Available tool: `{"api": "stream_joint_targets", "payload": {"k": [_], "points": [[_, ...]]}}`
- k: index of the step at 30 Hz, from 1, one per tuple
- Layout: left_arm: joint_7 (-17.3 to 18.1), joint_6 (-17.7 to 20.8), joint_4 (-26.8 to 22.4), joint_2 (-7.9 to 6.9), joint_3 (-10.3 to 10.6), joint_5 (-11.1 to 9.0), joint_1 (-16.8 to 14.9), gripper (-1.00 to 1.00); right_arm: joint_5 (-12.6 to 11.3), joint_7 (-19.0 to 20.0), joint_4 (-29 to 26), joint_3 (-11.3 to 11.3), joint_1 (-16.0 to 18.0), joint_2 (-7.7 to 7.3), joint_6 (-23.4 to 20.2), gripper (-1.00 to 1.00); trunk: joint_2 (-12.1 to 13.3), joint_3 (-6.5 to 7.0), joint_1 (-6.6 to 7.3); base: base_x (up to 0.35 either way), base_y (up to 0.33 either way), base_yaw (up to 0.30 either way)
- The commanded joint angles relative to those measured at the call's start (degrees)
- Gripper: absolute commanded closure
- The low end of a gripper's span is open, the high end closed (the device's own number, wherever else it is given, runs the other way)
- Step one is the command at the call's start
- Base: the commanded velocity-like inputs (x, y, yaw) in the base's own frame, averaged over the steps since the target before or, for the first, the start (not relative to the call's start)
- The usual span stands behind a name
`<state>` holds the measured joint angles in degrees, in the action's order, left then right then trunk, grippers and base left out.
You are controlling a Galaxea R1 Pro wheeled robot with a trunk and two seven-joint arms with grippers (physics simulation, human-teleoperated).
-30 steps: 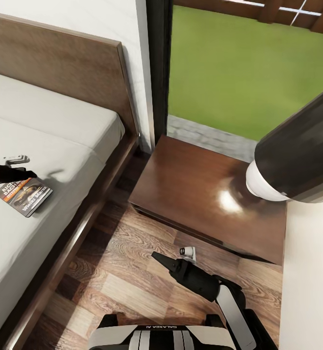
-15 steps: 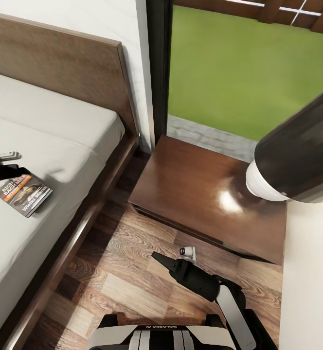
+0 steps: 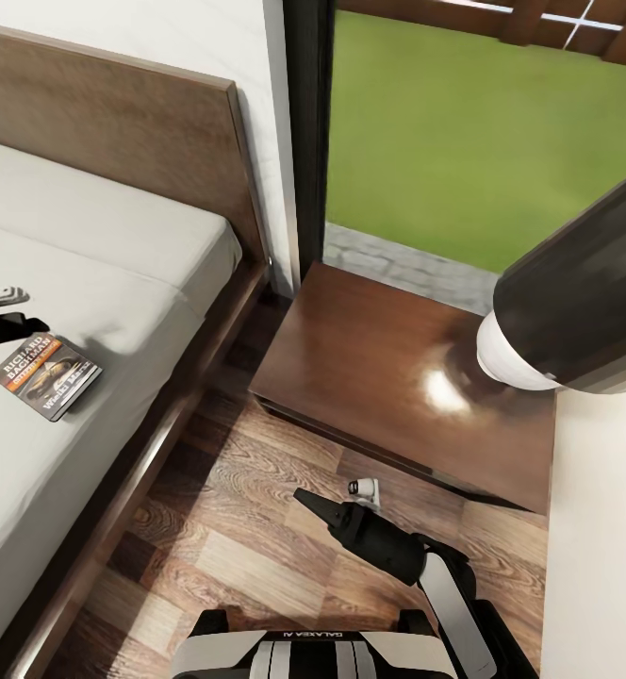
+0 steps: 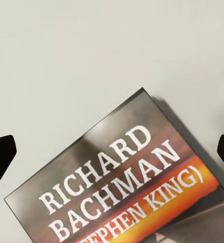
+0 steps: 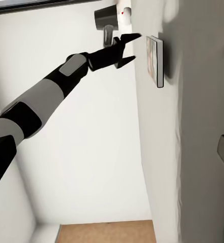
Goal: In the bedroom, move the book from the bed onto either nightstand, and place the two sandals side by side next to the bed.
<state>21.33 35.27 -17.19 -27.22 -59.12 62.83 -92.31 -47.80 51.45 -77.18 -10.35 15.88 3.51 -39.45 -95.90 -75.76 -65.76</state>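
Observation:
The book (image 3: 46, 375), dark with an orange band and white lettering, lies flat on the grey mattress of the bed (image 3: 96, 236) near its side edge. In the left wrist view the book (image 4: 117, 187) is close below, between my spread fingertips (image 4: 0, 157). My left gripper (image 3: 32, 327) hovers open just beyond the book's far edge, holding nothing. From the right wrist view the left gripper (image 5: 128, 48) is open beside the book (image 5: 156, 61). My right gripper (image 3: 311, 501) hangs open and empty over the floor in front of the nightstand (image 3: 388, 377). The sandals are out of view.
A small white gadget (image 3: 0, 298) sits by my left gripper. Another small white object (image 3: 362, 488) is part of my right gripper. A big dark cylinder with a white end (image 3: 577, 302) overhangs the nightstand's right part. The window (image 3: 483, 123) stands behind it.
My left gripper has drawn back to the left, off the book's top edge, and the white gadget has shifted left with it. The book, the right arm and the camera have stayed still.

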Motion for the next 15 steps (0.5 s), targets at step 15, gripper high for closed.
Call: {"api": "stream_joint_targets", "payload": {"k": [15], "points": [[0.13, -0.06, -0.68, -1.26, -0.14, 0.39, -0.06, -1.00, -0.31, -0.03, 0.01, 0.07, 0.02, 0.01, -0.43, -1.00, -0.01, -0.03, 0.00, 0.000, 0.000, 0.000]]}}
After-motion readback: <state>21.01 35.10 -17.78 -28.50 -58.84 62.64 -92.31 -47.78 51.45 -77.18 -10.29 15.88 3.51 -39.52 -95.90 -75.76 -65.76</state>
